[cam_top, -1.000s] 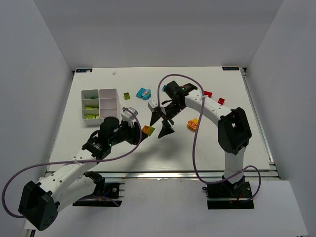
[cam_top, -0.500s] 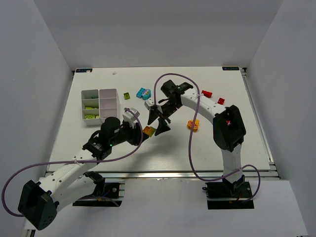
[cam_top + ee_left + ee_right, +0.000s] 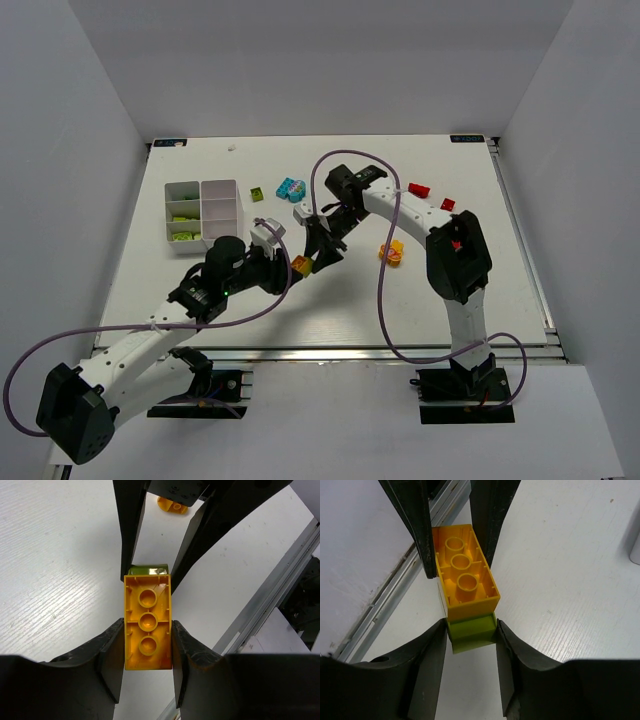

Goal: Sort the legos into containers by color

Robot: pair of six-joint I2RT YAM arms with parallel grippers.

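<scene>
A yellow brick [image 3: 147, 625] with a lime brick [image 3: 471, 630] stuck to its far end hangs above the table between both arms. My left gripper [image 3: 147, 624] is shut on the yellow brick's sides. My right gripper [image 3: 471, 625] faces it, both pads pressed against the lime brick. From above, the left gripper [image 3: 290, 266] and the right gripper [image 3: 316, 252] meet near the table's middle. The white tray [image 3: 201, 200] stands at the back left, with lime bricks [image 3: 184, 213] in its left compartments.
Loose on the table are a lime brick [image 3: 257, 194], a cyan cluster [image 3: 290, 188], two red bricks [image 3: 421, 189] [image 3: 447, 204] and a yellow-orange cluster [image 3: 392, 251]. The metal rail of the near table edge [image 3: 280, 580] runs below the held bricks.
My right gripper came in toward the left gripper and narrowed from wide open onto the lime end of the held bricks. The left gripper kept its hold and shifted slightly right.
</scene>
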